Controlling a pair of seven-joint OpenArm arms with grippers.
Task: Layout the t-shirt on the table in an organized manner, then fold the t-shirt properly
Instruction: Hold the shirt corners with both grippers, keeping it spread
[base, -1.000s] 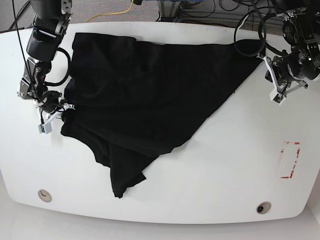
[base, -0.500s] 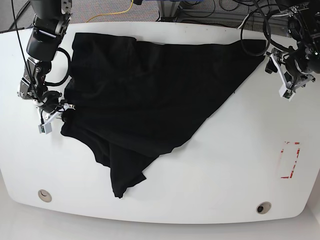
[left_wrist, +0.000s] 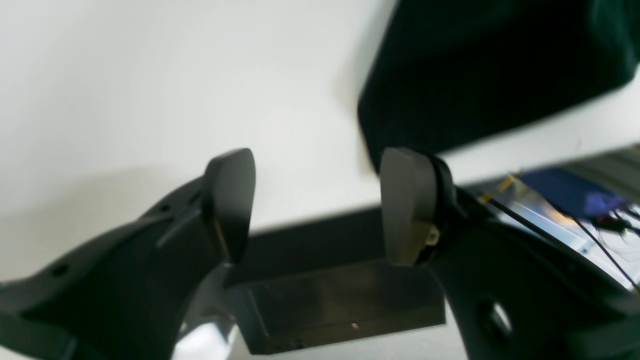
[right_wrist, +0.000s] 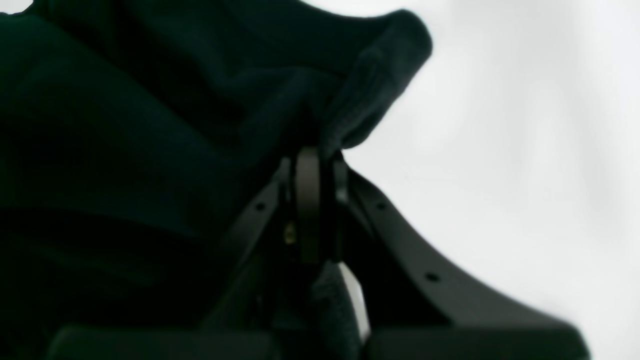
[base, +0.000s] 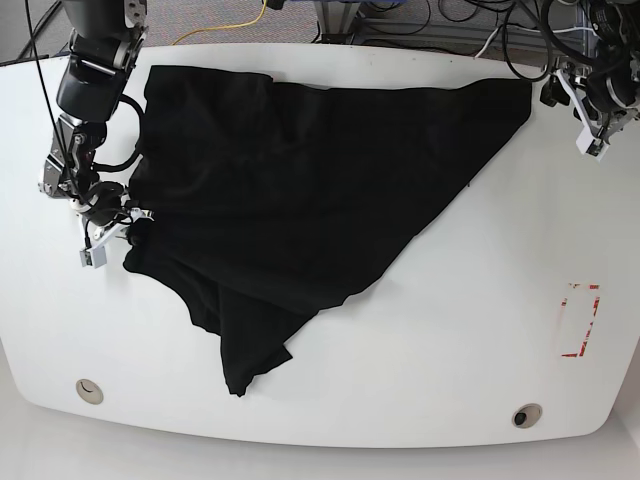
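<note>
Where pinched — t-shirt (base: 300, 180), right gripper (base: 128, 226)

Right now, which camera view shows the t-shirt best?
The base view: it shows the t-shirt nearly whole, spread unevenly. The left wrist view shows one corner beyond open fingers; the right wrist view, bunched fabric between fingers.

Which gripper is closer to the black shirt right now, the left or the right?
The right. The right gripper has a fold of the shirt pinched between its fingers. The left gripper is open beside the shirt's far corner, not touching it.
</note>
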